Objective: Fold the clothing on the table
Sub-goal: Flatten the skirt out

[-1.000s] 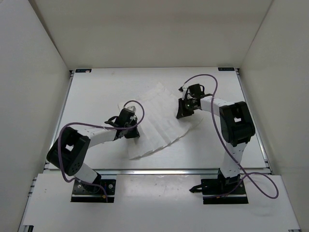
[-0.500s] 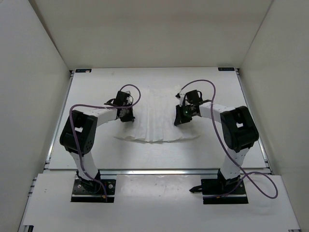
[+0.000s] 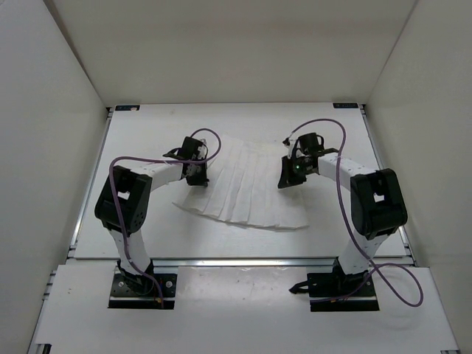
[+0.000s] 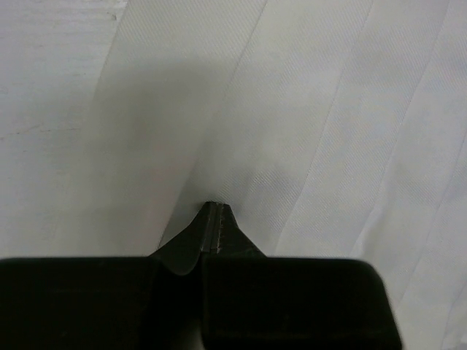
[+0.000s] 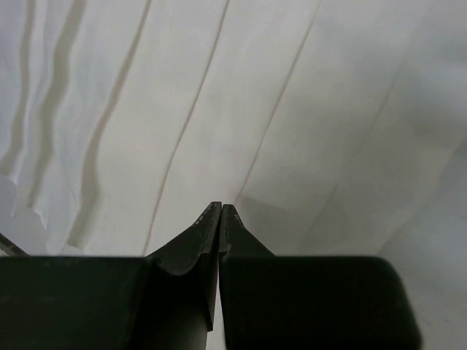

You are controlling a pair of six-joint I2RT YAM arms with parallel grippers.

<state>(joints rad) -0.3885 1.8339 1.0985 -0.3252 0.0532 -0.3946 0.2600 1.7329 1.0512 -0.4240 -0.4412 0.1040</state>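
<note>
The clothing (image 3: pixel 247 190) is a white pleated garment lying spread on the table (image 3: pixel 158 125), flaring wider toward the near hem. My left gripper (image 3: pixel 198 178) is at its left edge and my right gripper (image 3: pixel 286 181) is at its upper right edge. In the left wrist view the jaws (image 4: pixel 213 206) are shut, with the ribbed clothing (image 4: pixel 328 109) pulled up to their tip. In the right wrist view the jaws (image 5: pixel 221 207) are shut too, and the creases of the clothing (image 5: pixel 219 87) run straight to their tip.
White upright walls (image 3: pixel 51 147) close in the table on three sides. Metal rails (image 3: pixel 243 260) run along its near edge, with both arm bases on the near side of them. A purple cable (image 3: pixel 324 125) loops above each wrist.
The right gripper has moved right and slightly back, and the garment has gone from a smoother spread to a more clearly pleated fan. The left gripper has stayed near its spot for the last half second.
</note>
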